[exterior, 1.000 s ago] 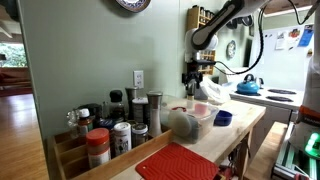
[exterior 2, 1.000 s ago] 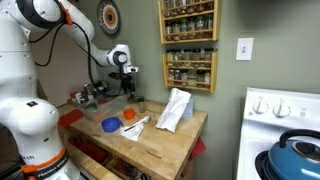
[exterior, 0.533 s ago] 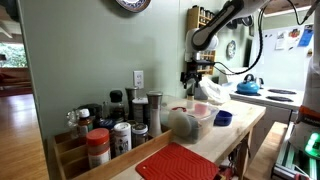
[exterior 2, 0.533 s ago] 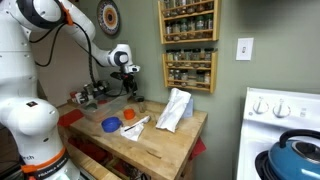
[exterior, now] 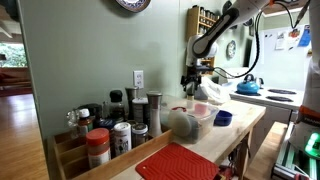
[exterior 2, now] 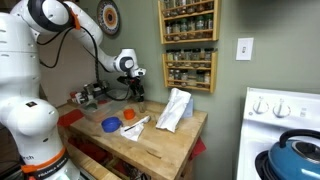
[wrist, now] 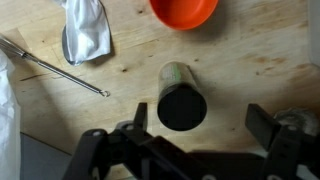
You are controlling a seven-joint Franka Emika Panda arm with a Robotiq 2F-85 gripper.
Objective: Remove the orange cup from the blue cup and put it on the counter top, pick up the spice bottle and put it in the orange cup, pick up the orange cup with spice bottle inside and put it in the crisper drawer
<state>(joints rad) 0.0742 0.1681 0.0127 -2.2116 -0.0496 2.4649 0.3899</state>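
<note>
In the wrist view my gripper (wrist: 198,125) hangs open above the counter top (wrist: 260,60). Its two dark fingers stand wide on either side of the spice bottle (wrist: 181,100). The bottle stands upright with its black cap facing me, closer to the left finger and touching neither. Just beyond it sits the orange cup (wrist: 183,10), on the wood and apart from the bottle. In an exterior view the orange cup (exterior 2: 128,115) stands beside the blue cup (exterior 2: 111,125), with the gripper (exterior 2: 135,90) above them. I cannot make out a crisper drawer.
A white cloth (wrist: 85,30) and a thin metal rod (wrist: 55,65) lie left of the bottle. A clear plastic tub (exterior: 190,122), a red ribbed mat (exterior: 178,163) and several spice jars (exterior: 110,132) share the counter. A blue kettle (exterior 2: 298,157) sits on the stove.
The jaws have spread the last bit to full width. The arm's upper links have shifted, and the gripper has drifted slightly sideways over the counter.
</note>
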